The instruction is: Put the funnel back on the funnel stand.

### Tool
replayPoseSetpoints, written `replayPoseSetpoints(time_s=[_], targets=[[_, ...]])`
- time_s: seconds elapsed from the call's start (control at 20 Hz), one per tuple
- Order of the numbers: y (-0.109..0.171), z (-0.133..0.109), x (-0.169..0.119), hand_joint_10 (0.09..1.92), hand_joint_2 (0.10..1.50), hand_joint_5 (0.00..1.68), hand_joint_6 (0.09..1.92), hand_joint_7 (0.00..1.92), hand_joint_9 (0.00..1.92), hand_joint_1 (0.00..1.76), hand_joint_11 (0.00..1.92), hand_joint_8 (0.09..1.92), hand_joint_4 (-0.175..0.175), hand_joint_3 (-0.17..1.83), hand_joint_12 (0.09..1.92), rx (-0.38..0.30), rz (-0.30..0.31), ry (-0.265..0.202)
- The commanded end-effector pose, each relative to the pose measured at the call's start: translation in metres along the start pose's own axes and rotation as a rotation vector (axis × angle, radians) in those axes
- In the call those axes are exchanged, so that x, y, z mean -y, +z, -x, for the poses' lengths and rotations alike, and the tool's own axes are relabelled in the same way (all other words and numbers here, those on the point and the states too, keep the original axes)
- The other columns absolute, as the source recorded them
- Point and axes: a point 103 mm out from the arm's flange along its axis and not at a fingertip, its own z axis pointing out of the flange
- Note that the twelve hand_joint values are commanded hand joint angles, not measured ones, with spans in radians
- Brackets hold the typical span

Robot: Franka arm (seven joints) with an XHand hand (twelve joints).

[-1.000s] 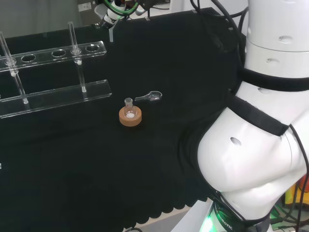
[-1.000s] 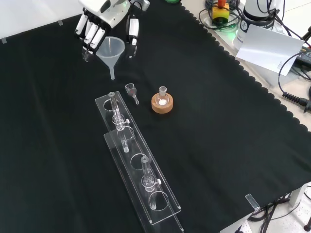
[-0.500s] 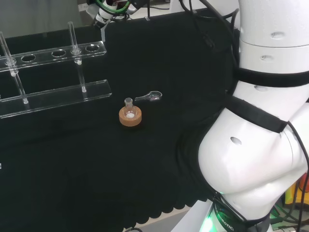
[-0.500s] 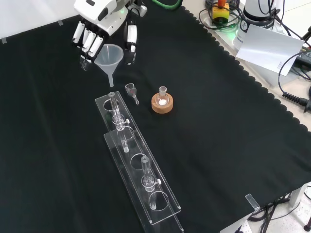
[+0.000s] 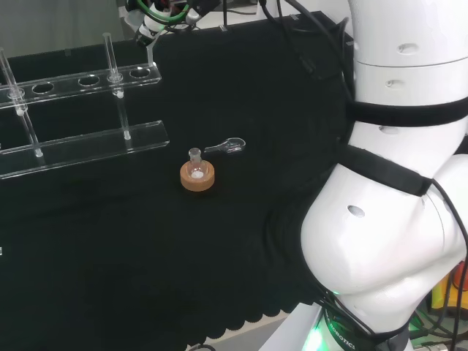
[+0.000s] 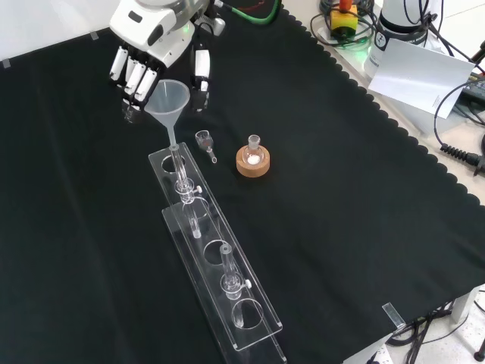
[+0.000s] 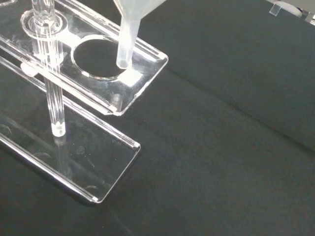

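Front view, left to right: the hand [image 6: 155, 34] hung over the worktop [image 6: 341, 197] at the view's upper left, its fingers [image 6: 126, 70] and thumb curled down around the cone of a translucent funnel [image 6: 167, 98] and holding it upright. The funnel's stem pointed down at the far end of the clear funnel stand [image 6: 216, 254], beside an upright glass rod [image 6: 179, 168] in the rack. Wrist view: stem tip just past the rim of the stand's end hole, above the plate's end; whether touching, could not tell. To the right of the stand lay a small glass scoop [image 6: 204, 142], then a small flask [image 6: 253, 151] seated in a cork ring [image 6: 252, 162].
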Motion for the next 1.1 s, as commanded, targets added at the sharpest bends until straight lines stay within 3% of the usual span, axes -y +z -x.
replayPoseSetpoints(time_s=[0.05, 1.1], targets=[[-0.001, -0.001, -0.006, 0.46, 1.01, 0.58, 0.22, 0.65, 0.89, 0.62, 0.54, 0.63, -0.036, -0.17, 1.26, -0.005, -0.005, -0.01], [0.007, -0.005, -0.028, 0.46, 1.01, 0.56, 0.25, 0.65, 0.89, 0.62, 0.55, 0.63, -0.039, -0.17, 1.26, 0.003, -0.026, -0.033]])
